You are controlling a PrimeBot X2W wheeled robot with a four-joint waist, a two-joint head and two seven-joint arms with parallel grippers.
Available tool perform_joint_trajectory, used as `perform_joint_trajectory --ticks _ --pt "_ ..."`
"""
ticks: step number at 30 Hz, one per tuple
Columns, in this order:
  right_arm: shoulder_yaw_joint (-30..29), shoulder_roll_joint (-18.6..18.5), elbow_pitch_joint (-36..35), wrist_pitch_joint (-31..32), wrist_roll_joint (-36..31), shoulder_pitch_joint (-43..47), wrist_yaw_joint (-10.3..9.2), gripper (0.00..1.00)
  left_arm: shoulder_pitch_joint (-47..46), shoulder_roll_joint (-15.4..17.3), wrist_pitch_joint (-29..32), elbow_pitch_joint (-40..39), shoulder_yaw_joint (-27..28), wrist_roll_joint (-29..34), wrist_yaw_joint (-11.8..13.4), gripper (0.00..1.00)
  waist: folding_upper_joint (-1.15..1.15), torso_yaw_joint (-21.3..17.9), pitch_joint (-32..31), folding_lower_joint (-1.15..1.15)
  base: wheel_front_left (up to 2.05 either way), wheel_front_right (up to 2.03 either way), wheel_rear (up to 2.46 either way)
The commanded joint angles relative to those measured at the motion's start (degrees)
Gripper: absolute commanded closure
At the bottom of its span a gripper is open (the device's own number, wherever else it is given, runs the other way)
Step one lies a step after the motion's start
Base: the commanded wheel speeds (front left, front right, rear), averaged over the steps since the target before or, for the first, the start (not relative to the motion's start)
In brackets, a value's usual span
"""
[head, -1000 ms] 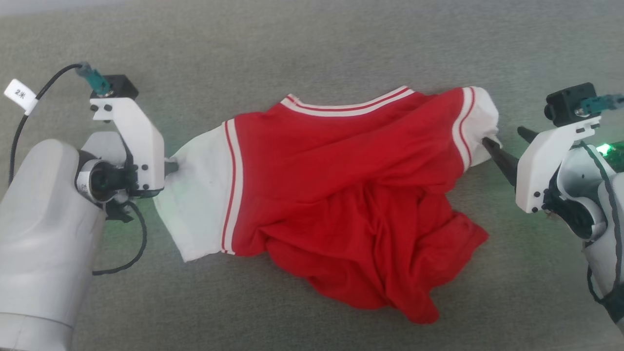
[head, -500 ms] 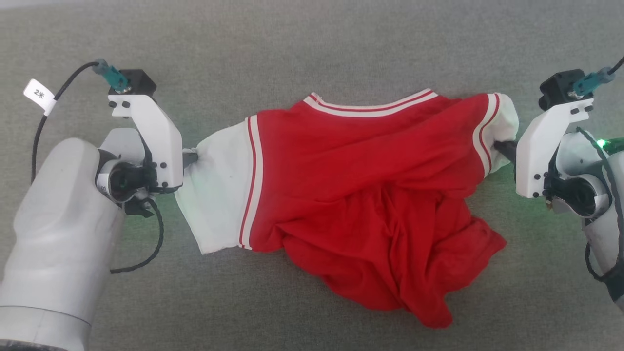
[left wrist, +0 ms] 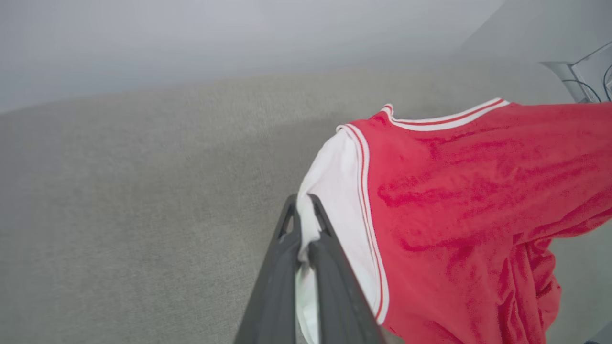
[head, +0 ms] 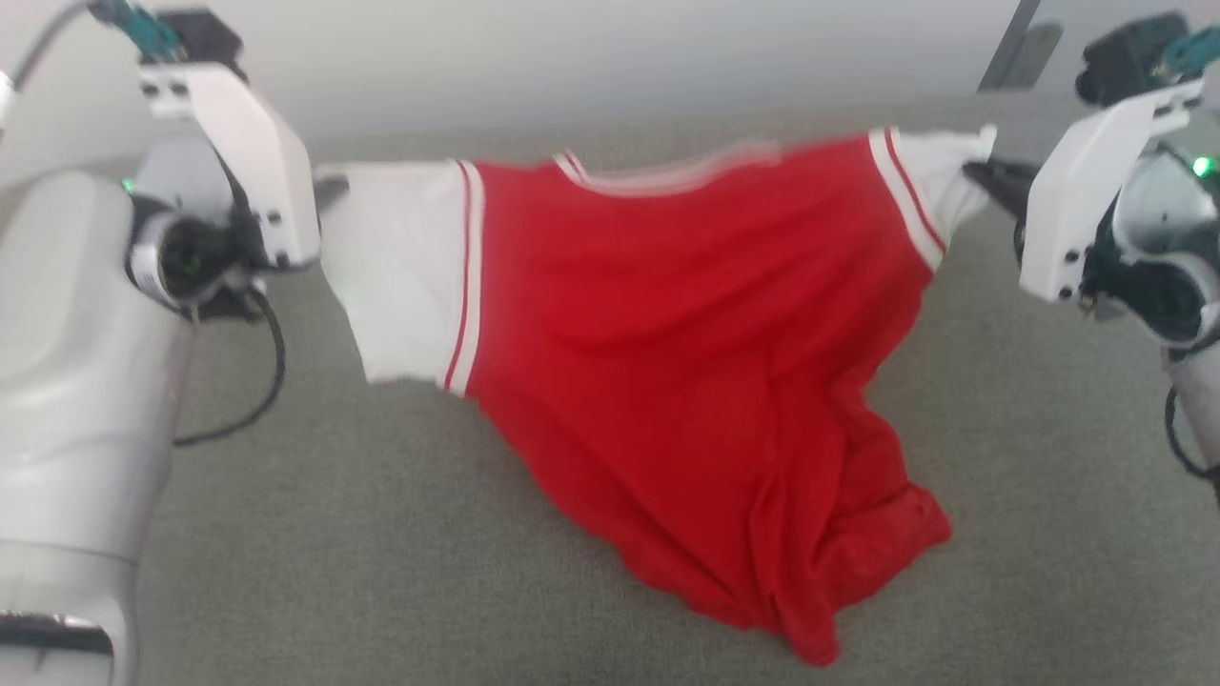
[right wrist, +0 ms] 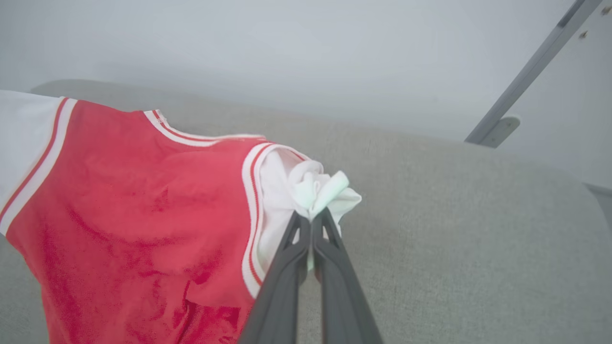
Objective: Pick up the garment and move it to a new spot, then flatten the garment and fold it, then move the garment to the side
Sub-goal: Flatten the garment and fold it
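The left claw (left wrist: pixel 302 204) is clamped tight on the edge of one white sleeve (left wrist: pixel 334 191). The right claw (right wrist: pixel 311 217) is pinched closed on a bunched wad of the other sleeve (right wrist: pixel 306 184). Between them the garment (head: pixel 686 381) hangs stretched, long axis running claw to claw. Its red body sags toward the grey fabric surface (head: pixel 381 572), lowest nearer the right arm. Relocating it likely depends on both claws travelling together.

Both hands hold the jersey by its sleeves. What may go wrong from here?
The right hand pinches only a small bunch of white sleeve, so the thin fabric might slip out. The jersey hangs lopsided with a bunched lower corner, so it may land folded over, hard to flatten.
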Motion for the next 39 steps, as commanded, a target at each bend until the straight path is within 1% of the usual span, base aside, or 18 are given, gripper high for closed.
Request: perform_joint_trajectory --ticks 1,4,8,11,15,18,21,25,32,35,39 --pt "0.04 -0.39 -0.61 -0.93 0.47 -1.28 0.0 1.0 -1.51 0.4 -0.3 -0.67 0.31 -0.01 0.32 1.0 0.01 0.35 -3.8 0.0 0.0 0.0 0.0" --pt "0.9 -0.4 -1.64 -2.22 -0.39 -3.63 0.0 1.0 -4.06 1.25 -0.61 -1.68 0.82 0.54 1.24 1.0 0.01 0.46 -5.92 0.0 0.0 0.0 0.0" --pt "1.44 -0.12 -1.87 -3.54 -0.95 -6.02 0.0 1.0 -6.34 1.66 -1.03 -2.44 1.19 0.69 1.62 1.0 0.01 0.6 -7.65 0.0 0.0 0.0 0.0" --pt "1.66 0.17 -1.14 -4.61 -1.11 -8.77 0.0 1.0 -8.82 2.61 -1.45 -2.8 1.57 1.22 2.03 1.0 0.01 0.78 -8.72 0.0 0.0 0.0 0.0" --pt "3.41 0.37 0.13 -4.86 -1.68 -11.86 0.0 1.0 -11.62 2.72 -1.47 -2.67 1.57 1.63 2.62 1.0 0.01 1.07 -9.42 0.0 0.0 0.0 0.0" --pt "4.61 0.52 1.48 -5.3 -1.73 -14.03 0.0 1.0 -13.47 2.84 -1.91 -2.43 1.15 2.35 2.47 1.0 0.01 1.25 -9.37 0.0 0.0 0.0 0.0" --pt "5.55 1.3 4.15 -6.96 -2.57 -16.34 0.0 1.0 -14.8 2.81 -4.14 -1.78 0.38 3.45 2.03 1.0 0.01 1.21 -8.35 0.0 0.0 0.0 0.0" --pt "5.95 2.96 9.55 -11.43 -4.88 -20.88 -0.01 1.0 -17.69 2.24 -9.38 0.04 -0.32 5.58 1.68 1.0 0.01 0.99 -4.84 0.0 0.0 0.0 0.0" --pt "4.85 6.72 21.54 -23.63 -12.85 -31.54 -0.01 1.0 -26.95 0.46 -21.27 4.81 -1.76 9.66 0.53 1.0 0.01 1.07 4.65 0.0 0.0 0.0 0.0" --pt "3.71 7.53 26.43 -30.92 -17.19 -36.44 -0.01 1.0 -31.6 0.06 -27.67 7.06 -2.34 11.32 0.08 1.0 0.01 1.16 8.34 0.0 0.0 0.0 0.0" --pt "0.97 8.52 32.0 -42.25 -24.2 -42.49 -0.01 1.0 -37.75 -0.06 -38.87 9.45 -2.82 14.46 -0.3 1.0 0.01 1.25 12.04 0.0 0.0 0.0 0.0"
